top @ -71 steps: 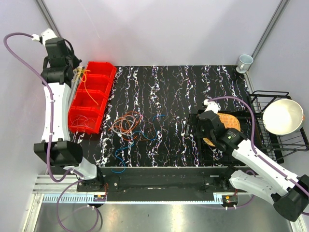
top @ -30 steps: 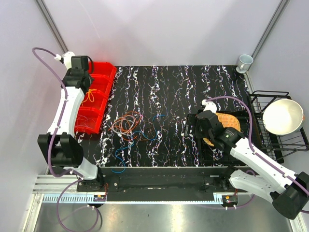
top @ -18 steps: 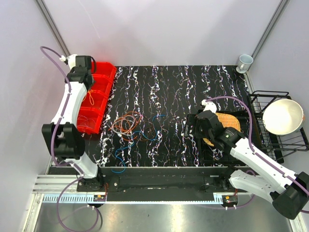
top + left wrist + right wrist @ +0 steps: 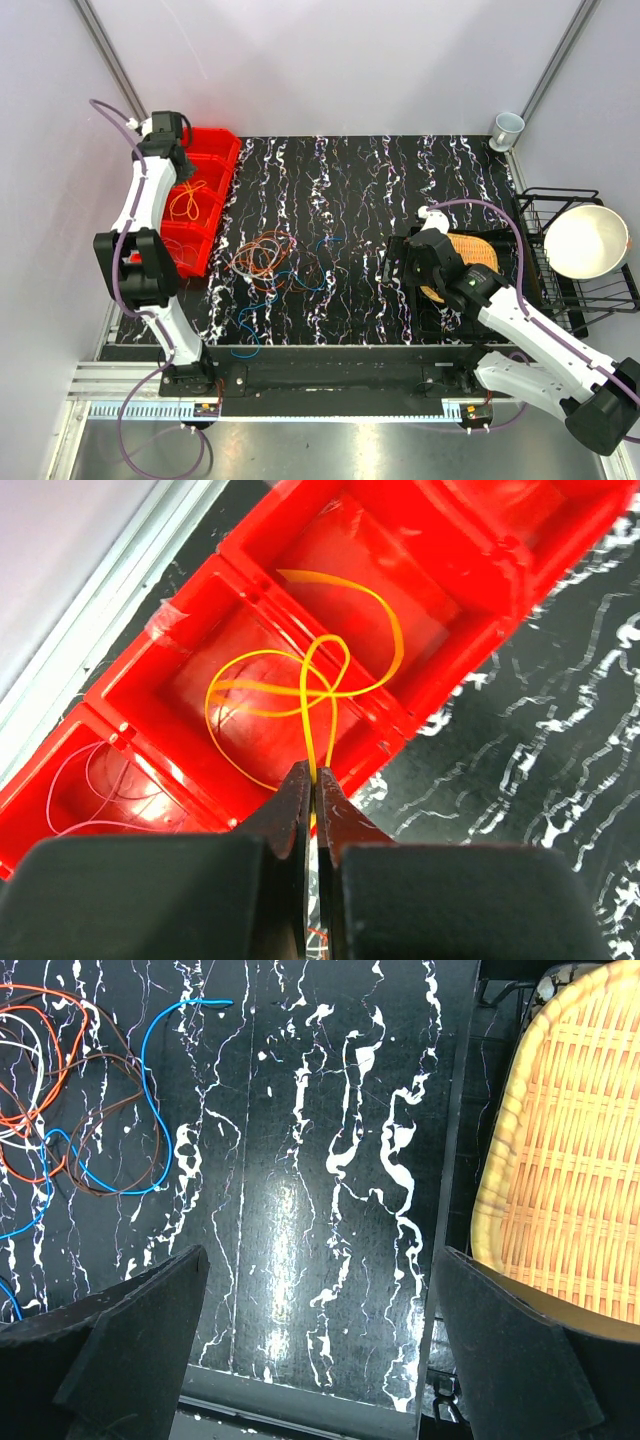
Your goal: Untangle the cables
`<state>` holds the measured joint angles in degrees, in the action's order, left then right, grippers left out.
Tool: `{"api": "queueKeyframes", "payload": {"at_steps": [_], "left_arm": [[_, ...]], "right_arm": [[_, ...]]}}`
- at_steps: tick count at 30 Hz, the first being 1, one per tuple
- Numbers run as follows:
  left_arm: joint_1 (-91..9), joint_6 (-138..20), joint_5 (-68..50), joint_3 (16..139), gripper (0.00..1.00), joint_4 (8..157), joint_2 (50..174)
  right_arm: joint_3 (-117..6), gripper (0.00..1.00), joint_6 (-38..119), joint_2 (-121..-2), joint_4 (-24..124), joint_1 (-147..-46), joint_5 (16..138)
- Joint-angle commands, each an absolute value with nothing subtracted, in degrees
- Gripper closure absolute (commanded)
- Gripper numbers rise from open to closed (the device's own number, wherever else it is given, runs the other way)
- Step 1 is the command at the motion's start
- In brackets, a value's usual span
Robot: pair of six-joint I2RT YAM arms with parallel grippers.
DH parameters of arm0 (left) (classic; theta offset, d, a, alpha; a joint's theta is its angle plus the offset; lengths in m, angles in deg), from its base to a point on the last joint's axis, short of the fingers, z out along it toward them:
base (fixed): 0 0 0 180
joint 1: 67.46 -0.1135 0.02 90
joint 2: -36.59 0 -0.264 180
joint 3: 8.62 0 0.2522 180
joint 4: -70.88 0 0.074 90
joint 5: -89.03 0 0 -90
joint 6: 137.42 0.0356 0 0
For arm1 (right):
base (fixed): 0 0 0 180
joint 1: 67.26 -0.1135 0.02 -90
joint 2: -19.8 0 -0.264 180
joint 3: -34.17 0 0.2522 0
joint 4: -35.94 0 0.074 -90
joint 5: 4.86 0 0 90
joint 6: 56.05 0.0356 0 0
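A black surface (image 4: pixel 400 180) veined with white marbling fills the cell between pale walls (image 4: pixel 350 60). Along its left edge stands a glossy red plastic bin (image 4: pixel 222 150) split into square compartments, and at the right sits a woven wicker basket (image 4: pixel 472 252). Mid-surface lies the tangle of cables (image 4: pixel 268 260), orange, brown, blue and whitish loops overlapping loosely. One yellow cable (image 4: pixel 307 720) hangs from the left gripper (image 4: pixel 312 780), whose fingers are pressed together on a single strand. Its limp loops span a divider between two bin compartments. The right gripper (image 4: pixel 322 1270) hovers with fingers spread wide, holding nothing. The wires look light, floppy and smooth-skinned. Pinching one strand near a free end should, I judge, drag the fewest neighbours.
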<state>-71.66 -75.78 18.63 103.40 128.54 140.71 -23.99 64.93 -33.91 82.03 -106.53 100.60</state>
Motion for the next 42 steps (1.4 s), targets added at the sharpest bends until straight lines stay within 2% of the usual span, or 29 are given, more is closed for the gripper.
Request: {"api": "queueKeyframes", "payload": {"at_steps": [1,8,9,11,12,13,15,16,19,28,35,38,42], "left_arm": [[-74.4,-76.25,14.85,104.38,1.0,126.04,141.45],[-77.21,-78.27,12.66,102.09,1.0,122.53,142.41],[-77.47,-78.53,12.13,101.3,0.94,122.09,142.41],[-77.65,-78.8,11.08,100.77,0.76,121.03,141.98],[-77.74,-78.71,10.81,100.25,0.4,120.5,141.63],[-77.74,-78.62,10.11,99.72,0.28,119.98,141.1],[-77.74,-78.54,9.93,98.23,0.09,117.53,138.38],[-77.74,-78.54,10.54,96.39,0.06,116.64,137.33],[-77.74,-78.1,12.56,94.18,0.03,115.05,134.16],[-76.34,-77.4,15.11,91.98,0.03,114.87,129.07],[-66.42,-74.23,21.97,95.49,0.02,119.87,124.31],[-63.77,-74.67,20.48,96.9,0.02,123.66,122.82],[-62.62,-76.16,15.13,88.33,0.01,124.28,117.82]], "right_arm": [[-24.24,0.0,64.01,-33.28,80.11,-106.55,100.78],[-24.33,0.0,64.01,-33.81,80.11,-106.55,100.78],[-24.24,0.0,64.1,-33.81,80.02,-106.64,100.69],[-24.24,0.0,64.1,-33.72,80.02,-106.55,100.69],[-24.24,0.0,64.01,-33.63,80.02,-106.55,100.69],[-24.24,0.0,64.1,-33.63,80.02,-106.64,100.69],[-24.33,0.0,64.1,-33.63,80.02,-106.55,100.87],[-24.24,0.0,64.01,-33.55,80.02,-106.64,100.78],[-24.15,0.01,64.1,-33.55,80.02,-106.55,100.61],[-23.98,0.0,64.27,-33.37,79.93,-106.64,100.78],[-24.41,0.0,64.27,-34.95,79.76,-106.64,101.22],[-24.77,0.0,64.1,-35.48,79.84,-106.55,101.48],[-24.86,0.0,64.01,-35.83,79.84,-106.55,102.01]]}}
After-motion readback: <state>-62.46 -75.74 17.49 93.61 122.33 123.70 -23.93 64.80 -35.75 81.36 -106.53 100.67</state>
